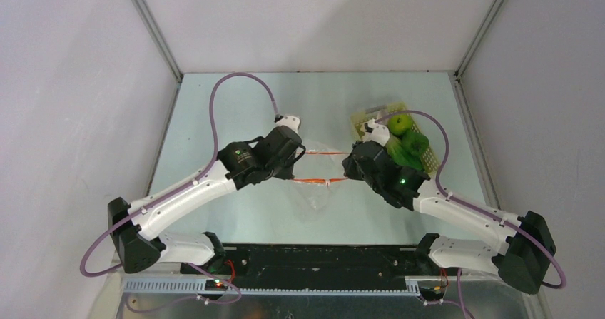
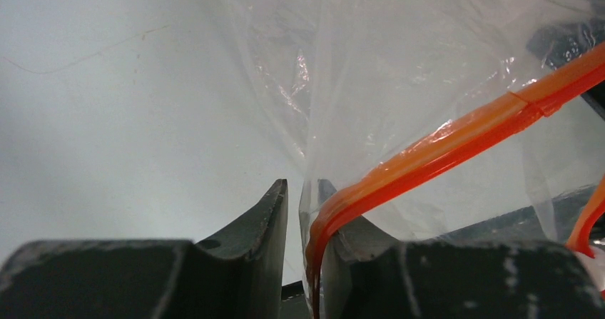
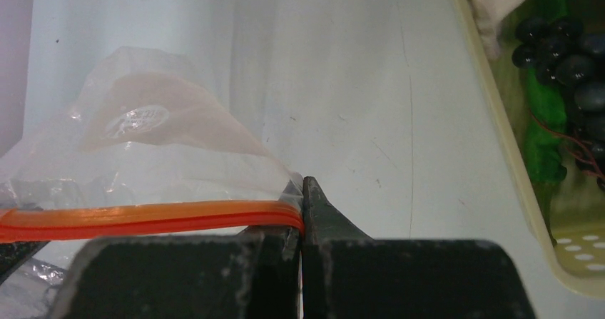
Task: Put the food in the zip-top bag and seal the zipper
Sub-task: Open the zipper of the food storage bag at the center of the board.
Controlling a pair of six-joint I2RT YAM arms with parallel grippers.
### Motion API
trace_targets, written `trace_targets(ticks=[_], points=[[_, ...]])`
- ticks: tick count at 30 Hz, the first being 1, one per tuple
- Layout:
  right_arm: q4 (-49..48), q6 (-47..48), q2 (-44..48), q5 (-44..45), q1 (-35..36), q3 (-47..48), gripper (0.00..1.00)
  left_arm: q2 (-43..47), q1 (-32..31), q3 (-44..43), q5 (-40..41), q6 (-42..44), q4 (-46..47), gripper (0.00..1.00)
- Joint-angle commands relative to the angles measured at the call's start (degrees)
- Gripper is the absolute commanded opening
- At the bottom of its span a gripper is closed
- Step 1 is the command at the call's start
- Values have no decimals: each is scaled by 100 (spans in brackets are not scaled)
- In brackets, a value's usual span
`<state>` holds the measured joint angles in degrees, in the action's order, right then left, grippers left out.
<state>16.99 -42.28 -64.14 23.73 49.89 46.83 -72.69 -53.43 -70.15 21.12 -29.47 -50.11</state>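
The limp, slippery zip-top bag [image 2: 399,62] likely handles best by its stiffer zipper [image 2: 442,137], pinched by the left gripper [image 2: 303,188] at 9 o'clock, the right gripper [image 3: 302,187] at 3 o'clock

Your top view looks down from above and behind the arms [image 1: 187,188] onto the whole table [image 1: 257,215]. Both wrist views sit close behind their own fingers [image 2: 265,223], low, sharing the zipper [image 2: 442,137].

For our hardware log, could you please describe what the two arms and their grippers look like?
The left arm and right arm have white shells and black joints, with a green light showing near the right wrist. A purple cable runs along each. The fingers are matte black, scuffed, tapering to thin tips.
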Motion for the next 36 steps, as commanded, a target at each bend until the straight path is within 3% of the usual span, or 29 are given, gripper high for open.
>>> trace_targets(ticks=[1, 6, 8, 9, 12, 14, 17, 22, 24, 31, 36], points=[[526, -483, 223, 732, -15, -25, 0, 408, 61, 222, 94, -685, 41, 28], [552, -580, 279, 715, -12, -37, 0, 771, 59, 690, -56, -993, 253, 26], [406, -542, 267, 645, 27, -54, 0, 910, 57, 843, -194, -1009, 486, 18], [325, -423, 259, 608, 69, -82, 0, 968, 60, 871, -257, -1004, 579, 7], [-140, -5, 239, 338, 167, -88, 6, 958, 57, 786, -307, -885, 654, 0], [-486, 333, 227, 122, 248, -86, 17, 868, 60, 586, -304, -725, 589, 0], [-1037, 775, 230, -263, 378, -86, 46, 635, 55, 43, -215, -485, 252, 0], [-1723, 1368, 284, -960, 442, -86, 68, -115, 66, -860, 475, -212, -1114, 0], [-2014, 1490, 323, -1202, 453, -77, 95, -356, 63, -1052, 892, -215, -1469, 0], [-1947, 1651, 907, -1372, 239, -69, 99, -756, 224, -1350, 979, 166, -1564, 0], [-1174, 1799, 1311, -982, -416, -69, 99, -1005, 759, -1737, 774, 306, -1592, 0]])
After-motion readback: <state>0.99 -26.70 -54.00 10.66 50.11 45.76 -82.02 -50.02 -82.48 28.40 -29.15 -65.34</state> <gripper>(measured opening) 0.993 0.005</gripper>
